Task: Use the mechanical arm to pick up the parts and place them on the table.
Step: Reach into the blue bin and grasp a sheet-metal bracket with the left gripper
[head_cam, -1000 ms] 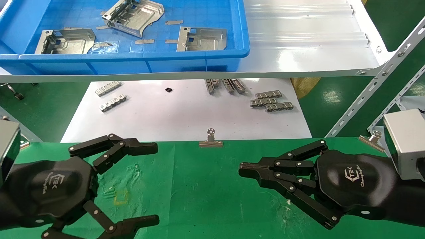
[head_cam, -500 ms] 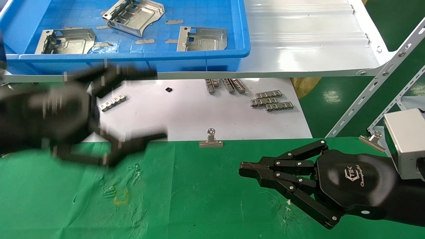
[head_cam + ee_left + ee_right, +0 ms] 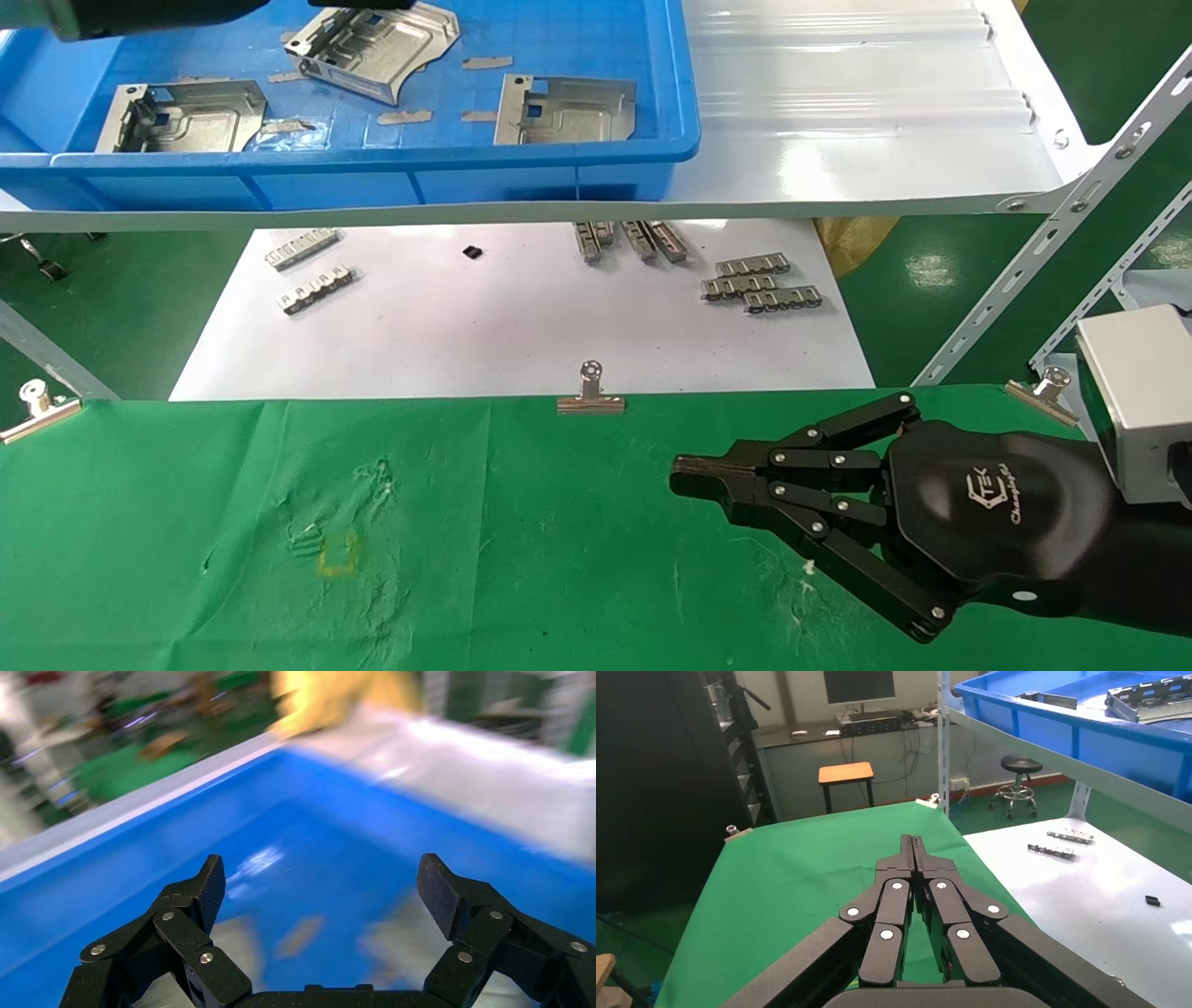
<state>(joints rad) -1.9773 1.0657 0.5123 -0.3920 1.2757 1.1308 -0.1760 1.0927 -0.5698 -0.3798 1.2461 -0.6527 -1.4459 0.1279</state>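
Note:
Three silvery parts lie flat in the blue bin (image 3: 372,172) on the shelf: one on the left (image 3: 182,116), one at the back (image 3: 377,45), one on the right (image 3: 566,109). My left arm (image 3: 158,14) reaches over the bin's back at the head view's top edge. Its gripper (image 3: 323,874) is open above the bin floor, with blurred grey shapes (image 3: 400,931) below it and nothing between the fingers. My right gripper (image 3: 678,473) (image 3: 913,839) is shut and empty, high over the green table (image 3: 521,559).
A small yellow square outline (image 3: 338,554) marks the cloth. Binder clips (image 3: 590,396) (image 3: 37,410) (image 3: 1048,387) pinch the table's far edge. Beyond lies a white board (image 3: 521,326) with toothed strips (image 3: 764,284) (image 3: 312,280). A rack strut (image 3: 1071,224) slants on the right.
My left arm has lifted off the table's front left and swung up and away to the blue bin, its gripper open throughout. The right arm has not moved.

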